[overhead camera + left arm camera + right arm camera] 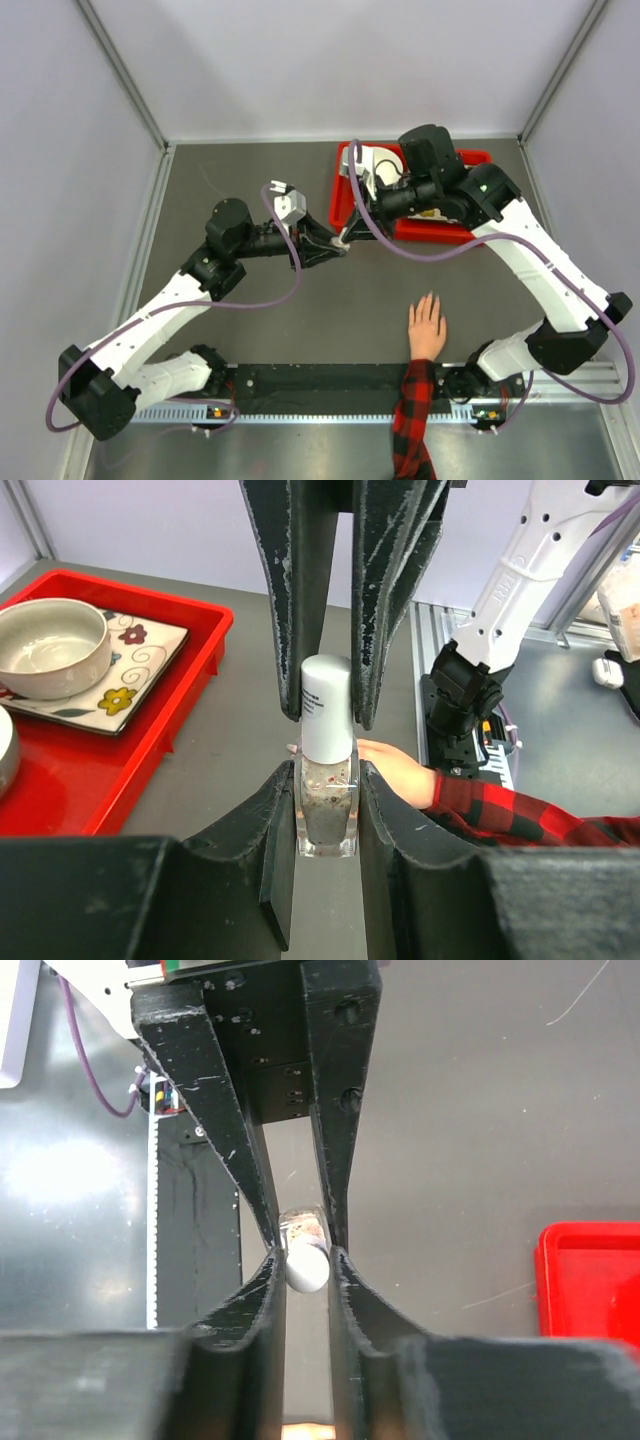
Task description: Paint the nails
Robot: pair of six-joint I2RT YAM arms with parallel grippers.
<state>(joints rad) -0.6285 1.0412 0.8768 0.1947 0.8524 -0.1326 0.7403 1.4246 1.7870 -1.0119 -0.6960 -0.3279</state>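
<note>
A small nail polish bottle has a clear glass body [325, 815] with speckled grey polish and a white cap [327, 708]. My left gripper [327, 772] is shut on the glass body and holds it above the table. My right gripper [305, 1256] is shut on the white cap [307, 1266]. In the top view the two grippers meet at mid-table, left [333, 248] and right [347, 236]. A light-skinned hand [427, 328] with a red-and-black plaid sleeve [413, 420] lies flat near the front edge. Its nails look pale. The hand also shows behind the bottle in the left wrist view [400, 770].
A red tray [341, 192] stands at the back, right of centre, under the right arm. In the left wrist view the tray [185, 695] holds a flowered plate [125, 670] and a pale bowl [50, 645]. A black strip [320, 385] runs along the front edge.
</note>
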